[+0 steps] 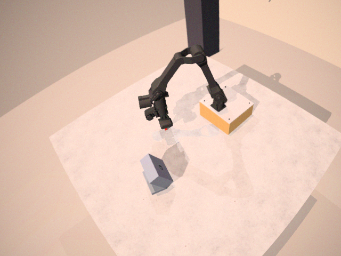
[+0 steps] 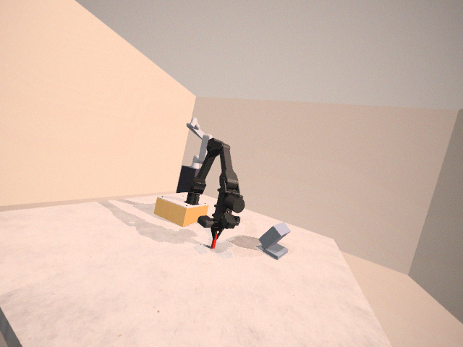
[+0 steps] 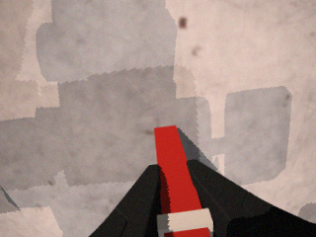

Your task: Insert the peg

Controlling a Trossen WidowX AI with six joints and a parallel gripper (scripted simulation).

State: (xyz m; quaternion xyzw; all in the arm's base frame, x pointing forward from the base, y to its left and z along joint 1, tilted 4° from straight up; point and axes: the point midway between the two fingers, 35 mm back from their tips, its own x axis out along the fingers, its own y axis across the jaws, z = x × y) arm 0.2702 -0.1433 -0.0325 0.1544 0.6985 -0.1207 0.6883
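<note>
From above, we see only a red speck of the peg [image 1: 165,128] [image 2: 213,241] [image 3: 175,163]; from outside, we cannot make out the hole [image 1: 160,167]. A cream wall [image 2: 82,112] stands left, the pale, shadowed table [image 1: 248,170] [image 2: 149,283] reaching rightward. Our gripper [image 1: 165,127] [image 2: 215,235] [image 3: 173,172] is clamped on the near-upright peg, left of the sloped panel [image 1: 156,170] [image 2: 274,234] in the outside view.

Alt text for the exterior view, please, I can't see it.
The black arm's pincer is shut on a slim red peg, its lower end at or near the pale tabletop. To the right in the picture stands a gray block with a tilted upper part; the arm's orange-sided base box is behind.
</note>
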